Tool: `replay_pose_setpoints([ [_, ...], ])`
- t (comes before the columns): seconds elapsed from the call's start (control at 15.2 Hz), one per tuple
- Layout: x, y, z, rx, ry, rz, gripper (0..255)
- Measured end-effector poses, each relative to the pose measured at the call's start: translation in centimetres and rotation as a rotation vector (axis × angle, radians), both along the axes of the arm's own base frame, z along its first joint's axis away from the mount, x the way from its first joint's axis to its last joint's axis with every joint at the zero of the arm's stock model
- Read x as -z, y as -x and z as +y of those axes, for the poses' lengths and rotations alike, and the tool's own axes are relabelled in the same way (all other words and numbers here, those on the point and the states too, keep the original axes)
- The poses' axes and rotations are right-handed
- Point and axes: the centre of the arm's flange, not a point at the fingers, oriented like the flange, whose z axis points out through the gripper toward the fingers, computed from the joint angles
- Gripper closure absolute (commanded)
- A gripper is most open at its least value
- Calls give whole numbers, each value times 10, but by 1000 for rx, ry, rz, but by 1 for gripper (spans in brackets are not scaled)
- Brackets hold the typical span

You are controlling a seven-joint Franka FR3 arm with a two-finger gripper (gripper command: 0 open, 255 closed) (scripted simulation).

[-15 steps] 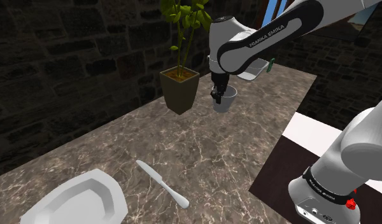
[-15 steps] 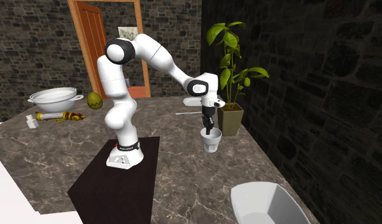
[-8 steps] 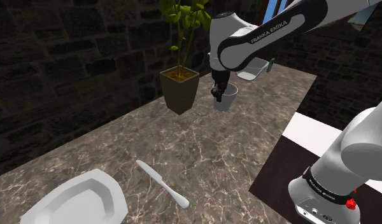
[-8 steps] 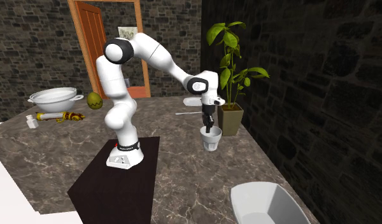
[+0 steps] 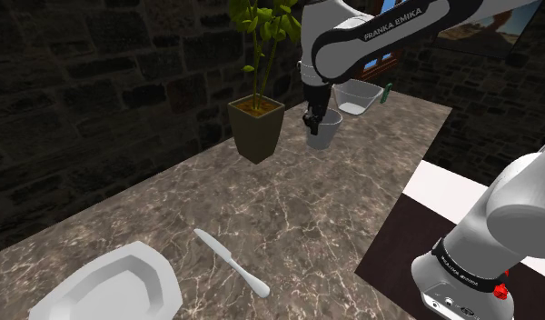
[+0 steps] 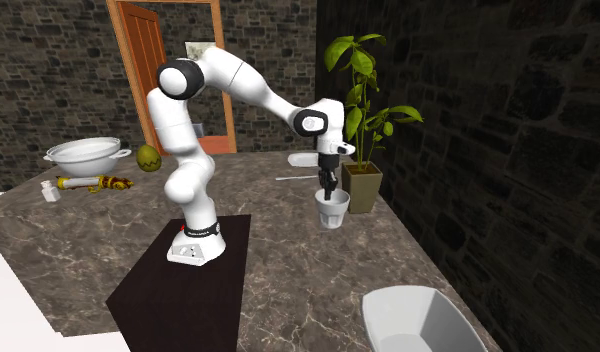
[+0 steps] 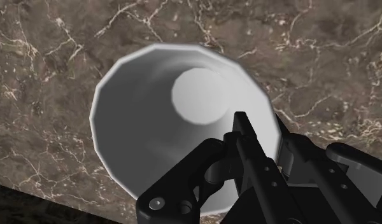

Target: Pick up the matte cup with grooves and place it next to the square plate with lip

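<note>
Cup (image 5: pixel 325 133) now higher off counter (image 5: pixel 289 209) than a second ago, hanging under gripper (image 5: pixel 312 127). Fingers clamp cup wall, one inside rim, one outside. Keep cup upright and carry steady. Square plate (image 5: pixel 116 284) well apart from gripper; set cup beside lip, not on it.

One cup (image 5: pixel 324 133), one plate (image 5: pixel 105 291), one knife (image 5: pixel 231 263), one potted plant (image 5: pixel 256 128)

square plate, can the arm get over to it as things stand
Probably yes: the tabletop between cup and plate looks open, only a knife lying near the plate; the jaws are shut on the cup.
</note>
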Motion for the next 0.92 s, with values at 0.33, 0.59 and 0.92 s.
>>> replay_pose_setpoints([
  [0.33, -27, 1, 0, 0, 0, 0, 255],
  [0.59, -48, 0, 0, 0, 0, 0, 255],
  [0.92, -75, 1, 1, 0, 0, 0, 255],
])
